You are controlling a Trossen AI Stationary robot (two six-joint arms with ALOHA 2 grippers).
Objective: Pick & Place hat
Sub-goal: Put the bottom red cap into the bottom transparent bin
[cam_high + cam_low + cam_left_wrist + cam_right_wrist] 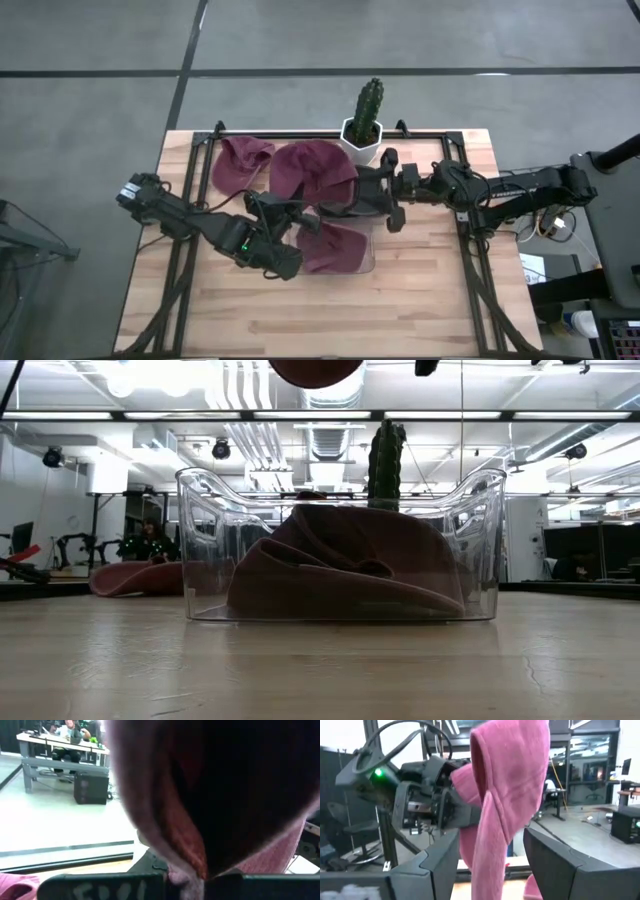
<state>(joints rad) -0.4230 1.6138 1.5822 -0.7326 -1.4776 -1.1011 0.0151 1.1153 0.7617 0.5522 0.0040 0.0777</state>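
Three maroon knit hats show. One lies on the table at the far left (243,165), and it also shows in the low view (135,576). One lies crumpled in the clear plastic bin (366,262), resting on the bin's floor (345,565). The third (315,170) is held up over the table by my left gripper (292,213), which is shut on it. Its lowest part shows at the top of the low view (315,370). My right gripper (492,865) is open, its fingers level on either side of the hanging hat (507,795); I cannot tell if they touch it. My left gripper pinches a bunched fold of the hat's fabric (186,876) between its two fingers. The fingers come level from the table's left side. The hat is lifted clear, high above the bin, and drapes slack below the fingers (490,840).
A green cactus in a white pot (364,130) stands at the table's far edge, just behind the arms. The clear bin (480,540) stands at mid-table. Bare wood lies along the near edge (330,320). People sit at desks in the room behind.
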